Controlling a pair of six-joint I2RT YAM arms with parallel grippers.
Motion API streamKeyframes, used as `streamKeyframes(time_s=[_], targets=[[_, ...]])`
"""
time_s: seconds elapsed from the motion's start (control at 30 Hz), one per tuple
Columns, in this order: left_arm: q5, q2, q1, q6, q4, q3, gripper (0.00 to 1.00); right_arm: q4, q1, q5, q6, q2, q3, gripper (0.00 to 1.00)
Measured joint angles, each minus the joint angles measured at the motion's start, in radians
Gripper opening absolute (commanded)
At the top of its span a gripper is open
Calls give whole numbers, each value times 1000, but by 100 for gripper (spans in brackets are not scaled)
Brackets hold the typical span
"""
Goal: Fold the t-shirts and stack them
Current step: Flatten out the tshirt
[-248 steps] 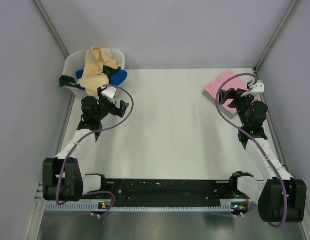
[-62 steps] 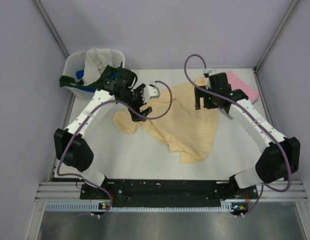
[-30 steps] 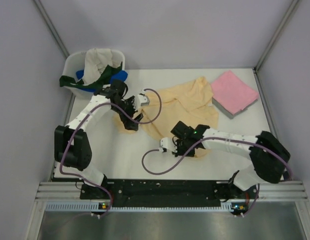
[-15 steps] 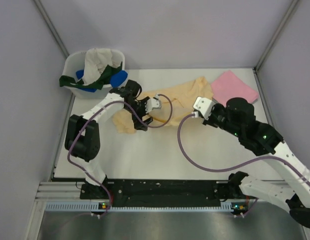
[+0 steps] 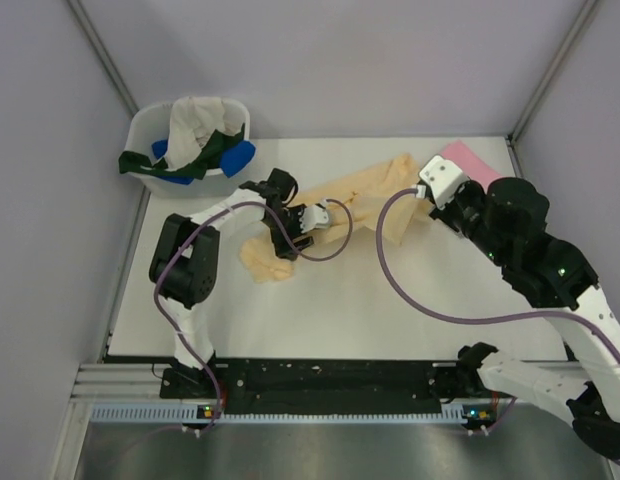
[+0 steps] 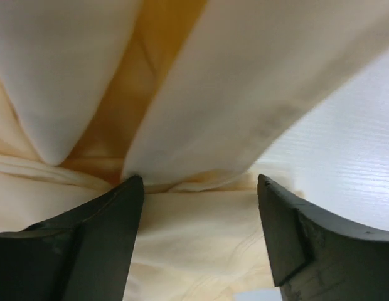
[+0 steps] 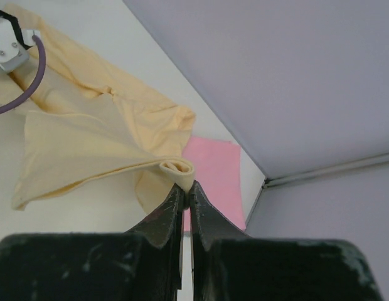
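A pale peach-yellow t-shirt [image 5: 375,185] is pulled into a long band across the table. Its left end [image 5: 265,262] is bunched on the surface. My right gripper [image 5: 422,198] holds the other end up; in the right wrist view it [image 7: 185,185] is shut on a rolled fold of that shirt [image 7: 88,144]. My left gripper [image 5: 287,238] sits low over the bunched end. Its jaws [image 6: 201,185] stand open, with peach cloth [image 6: 201,251] lying between the fingers [image 6: 113,219]. A folded pink t-shirt [image 5: 460,158] lies at the back right, partly hidden by the right arm.
A white tub [image 5: 150,125] at the back left holds cream-white [image 5: 195,115], dark green [image 5: 180,165] and blue [image 5: 235,157] shirts. Grey walls close in the table on three sides. Purple cables loop off both wrists over the cloth.
My right gripper has risen and swung back to the right with the shirt's edge, stretching the shirt into a band. The left gripper has shifted slightly right over the bunched end.
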Motion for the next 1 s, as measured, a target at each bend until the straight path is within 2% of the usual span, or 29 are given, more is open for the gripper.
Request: streamKeyframes(time_s=[0.03,0.23,0.47,0.63,1.0], targets=[[-7,4,0,-6,4,0,60,0,-1,6,3,-2,10,0],[11,3,-1,-42,20,2,0,-1,-7,56,9,-6,65,0],[108,-3,0,-65,-55,78,0,-5,-34,91,19,-2,92,0],[140,-69,13,-98,-124,130,0,-5,-62,114,33,3,119,0],[208,-404,183,-139,-295,272,0,-5,-65,55,76,-17,270,0]])
